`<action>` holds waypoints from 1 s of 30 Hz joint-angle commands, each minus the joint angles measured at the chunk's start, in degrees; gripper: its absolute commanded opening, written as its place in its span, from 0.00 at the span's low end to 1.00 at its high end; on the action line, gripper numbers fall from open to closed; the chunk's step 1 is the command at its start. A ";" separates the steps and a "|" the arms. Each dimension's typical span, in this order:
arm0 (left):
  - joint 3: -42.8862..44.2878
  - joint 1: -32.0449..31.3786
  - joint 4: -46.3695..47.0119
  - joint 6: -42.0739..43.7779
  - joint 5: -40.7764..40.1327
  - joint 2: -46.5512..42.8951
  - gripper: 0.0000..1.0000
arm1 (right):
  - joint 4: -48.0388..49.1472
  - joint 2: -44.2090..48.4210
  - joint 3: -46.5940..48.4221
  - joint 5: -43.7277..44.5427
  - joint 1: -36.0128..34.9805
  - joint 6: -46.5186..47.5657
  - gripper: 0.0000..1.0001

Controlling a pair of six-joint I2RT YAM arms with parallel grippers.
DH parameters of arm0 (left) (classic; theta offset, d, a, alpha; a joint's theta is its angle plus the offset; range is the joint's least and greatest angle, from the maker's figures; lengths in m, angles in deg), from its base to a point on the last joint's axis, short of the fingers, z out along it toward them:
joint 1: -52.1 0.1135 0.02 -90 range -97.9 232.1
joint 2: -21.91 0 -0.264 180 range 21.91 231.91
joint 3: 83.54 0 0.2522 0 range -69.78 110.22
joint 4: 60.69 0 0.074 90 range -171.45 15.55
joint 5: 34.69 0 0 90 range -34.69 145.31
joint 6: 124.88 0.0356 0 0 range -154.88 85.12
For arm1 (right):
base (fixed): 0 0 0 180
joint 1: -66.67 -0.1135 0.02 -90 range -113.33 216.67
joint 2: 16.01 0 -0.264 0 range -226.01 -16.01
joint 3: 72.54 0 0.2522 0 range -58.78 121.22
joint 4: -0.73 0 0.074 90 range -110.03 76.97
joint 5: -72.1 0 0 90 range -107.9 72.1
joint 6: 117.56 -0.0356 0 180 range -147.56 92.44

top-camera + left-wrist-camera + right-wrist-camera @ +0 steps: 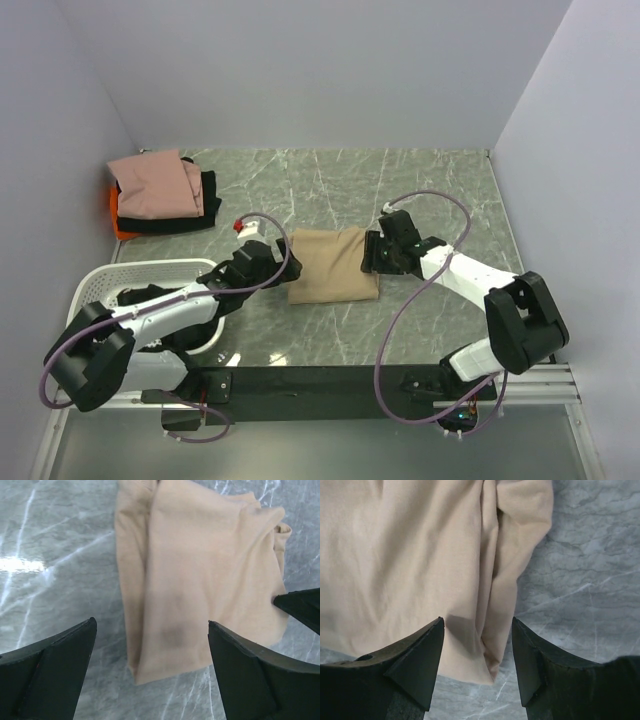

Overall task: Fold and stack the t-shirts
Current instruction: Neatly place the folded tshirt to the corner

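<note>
Tan t-shirt [333,265], folded, between wide-spread left gripper [151,625] and spread right gripper [477,622]; white basket [100,281], contents unclear behind left arm [160,310].

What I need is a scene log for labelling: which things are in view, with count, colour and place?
tan-beige t-shirt: 1, tan-beige, folded, table centre between the tools
stacked t-shirts: 3 colours showing, dusty pink over black and orange, far left corner
basket: 1, white perforated, near left, under the left arm
table: 1, grey marbled
cables: 2, purplish, looping along the arms
arms: 2, white and black, near edge
left tool: 1, black, open, at shirt's left side
right tool: 1, black, open, at shirt's right side
</note>
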 commanded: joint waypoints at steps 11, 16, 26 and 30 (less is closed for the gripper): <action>-8.01 7.98 16.87 -0.09 20.93 4.07 0.99 | 2.76 -1.08 -1.46 0.93 -1.05 -1.01 0.63; -9.06 9.74 23.45 -1.23 25.32 9.26 0.99 | 2.41 -0.91 -1.37 1.19 -1.32 -0.92 0.63; -8.01 9.65 30.32 -2.81 26.91 20.25 0.99 | 2.58 -1.00 -1.99 1.28 -1.49 -0.92 0.63; -7.22 8.78 33.92 -4.39 27.61 23.50 0.99 | 2.67 -1.08 -1.81 1.10 -1.58 -1.01 0.63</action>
